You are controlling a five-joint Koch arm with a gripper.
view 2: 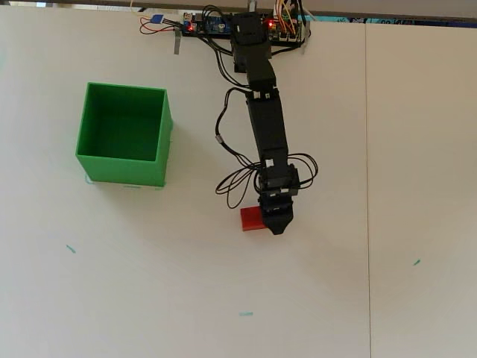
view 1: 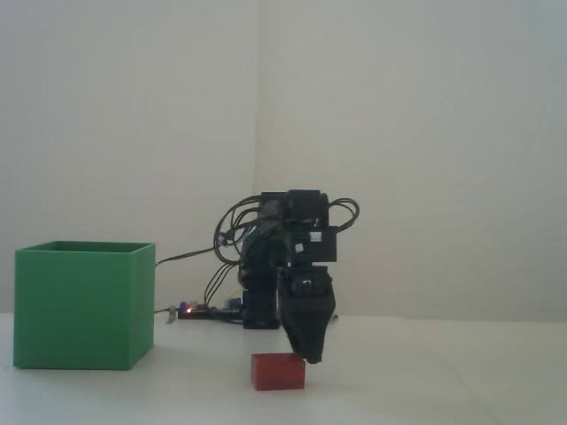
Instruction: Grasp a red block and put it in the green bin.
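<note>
1. Around you the white table [view 2: 358,298] lies bare on most sides; in the overhead view its whole right third and lower part hold nothing.
2. The large green thin-walled box [view 2: 123,170] [view 1: 80,310] stands well apart at the left, its top open, and a wide clear strip of table lies between it and the arm.
3. The small red rectangular brick [view 2: 250,218] [view 1: 276,372] sits right at the black gripper [view 2: 275,226] [view 1: 310,354], against its left side.
4. Behind, the arm's base, circuit boards [view 2: 205,26] and looping cables [view 2: 235,186] crowd the table's far edge.
</note>
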